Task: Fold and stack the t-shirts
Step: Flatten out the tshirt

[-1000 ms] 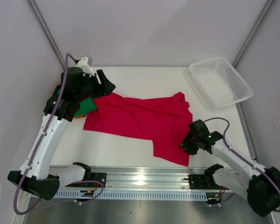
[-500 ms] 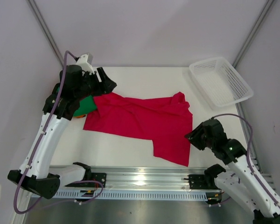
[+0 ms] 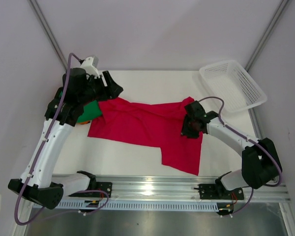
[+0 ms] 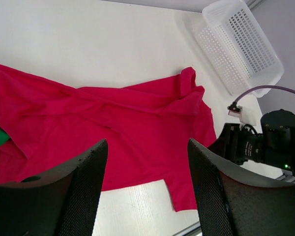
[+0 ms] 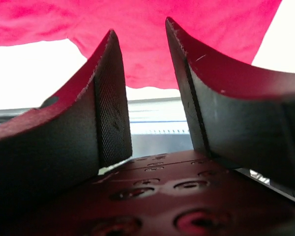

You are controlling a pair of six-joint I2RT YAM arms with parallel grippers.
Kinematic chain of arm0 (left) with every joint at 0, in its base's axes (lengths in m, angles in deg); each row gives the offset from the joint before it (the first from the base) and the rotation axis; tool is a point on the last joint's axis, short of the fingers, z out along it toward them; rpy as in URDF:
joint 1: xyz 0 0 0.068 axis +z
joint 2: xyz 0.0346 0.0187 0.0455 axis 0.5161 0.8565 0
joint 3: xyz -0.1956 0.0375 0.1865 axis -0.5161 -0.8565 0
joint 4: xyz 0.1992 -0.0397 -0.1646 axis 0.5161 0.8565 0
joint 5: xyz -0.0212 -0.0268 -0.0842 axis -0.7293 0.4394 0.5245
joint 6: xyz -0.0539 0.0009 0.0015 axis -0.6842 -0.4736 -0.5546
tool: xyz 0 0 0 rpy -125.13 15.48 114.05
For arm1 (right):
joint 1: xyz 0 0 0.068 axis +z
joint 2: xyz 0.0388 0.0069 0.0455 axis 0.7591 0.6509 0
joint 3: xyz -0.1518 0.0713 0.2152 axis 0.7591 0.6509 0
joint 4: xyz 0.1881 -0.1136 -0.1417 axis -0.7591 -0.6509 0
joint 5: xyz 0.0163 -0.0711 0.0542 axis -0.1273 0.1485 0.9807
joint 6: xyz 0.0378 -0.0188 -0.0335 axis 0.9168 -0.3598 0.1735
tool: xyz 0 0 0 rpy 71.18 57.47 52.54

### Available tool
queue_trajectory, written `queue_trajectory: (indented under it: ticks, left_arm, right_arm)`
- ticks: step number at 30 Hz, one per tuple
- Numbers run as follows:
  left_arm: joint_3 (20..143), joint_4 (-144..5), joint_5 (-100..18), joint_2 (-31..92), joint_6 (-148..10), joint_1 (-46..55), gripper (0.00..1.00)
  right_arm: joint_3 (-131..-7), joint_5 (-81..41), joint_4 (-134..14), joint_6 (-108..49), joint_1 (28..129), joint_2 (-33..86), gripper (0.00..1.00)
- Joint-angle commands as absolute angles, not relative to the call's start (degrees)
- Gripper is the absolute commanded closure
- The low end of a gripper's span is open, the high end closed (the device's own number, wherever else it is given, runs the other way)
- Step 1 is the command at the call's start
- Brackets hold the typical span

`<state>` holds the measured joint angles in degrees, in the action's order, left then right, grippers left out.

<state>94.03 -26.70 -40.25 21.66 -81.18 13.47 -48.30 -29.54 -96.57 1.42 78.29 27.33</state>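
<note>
Right gripper (image 3: 188, 129), jaws parted and empty, sits over the crimson t-shirt (image 3: 142, 125) centre-right; left gripper (image 3: 112, 89) gapes wide, upper left.

Bright even light, soft shadows, glare on the metal rail (image 3: 147, 189), right claw (image 5: 139, 29) slightly blurred close up.

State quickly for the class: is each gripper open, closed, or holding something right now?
Left gripper: open, holding nothing, above the crimson t-shirt.
Right gripper: open, holding nothing, over the same t-shirt.
</note>
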Motion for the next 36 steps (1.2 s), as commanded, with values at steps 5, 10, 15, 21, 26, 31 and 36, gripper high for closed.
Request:
queue_trajectory:
  ticks: [5, 10, 15, 21, 26, 31, 36]
  left_arm:
    - [95.52, -27.66, -40.31, 19.3, -79.84, 14.11, 0.31]
    - [95.96, -27.58, -40.39, 19.3, -79.84, 14.2, 0.31]
    - [96.4, -27.49, -40.3, 18.43, -79.66, 14.81, 0.3]
    - [97.19, -27.31, -39.95, 17.11, -79.57, 16.04, 0.29]
    - [98.33, -26.96, -38.99, 16.58, -79.58, 17.01, 0.28]
    - [100.0, -26.61, -38.2, 16.49, -79.75, 17.71, 0.27]
    - [101.41, -26.7, -37.23, 16.67, -79.84, 18.06, 0.26]
  right_arm:
    - [-50.99, -28.2, -93.68, -4.21, 82.08, 35.03, 0.59]
    - [-55.48, -29.87, -96.66, -5.53, 87.34, 41.72, 0.6]
    - [-55.83, -29.79, -97.19, -4.21, 90.6, 45.32, 0.6]
    - [-52.41, -29.61, -97.9, -0.62, 95.7, 46.82, 0.61]
    - [-46.45, -28.21, -97.98, 3.52, 97.55, 44.72, 0.62]
    - [-41.34, -26.01, -100.18, 9.31, 100.35, 39.63, 0.62]
    - [-35.11, -25.39, -102.82, 14.68, 102.73, 33.39, 0.62]
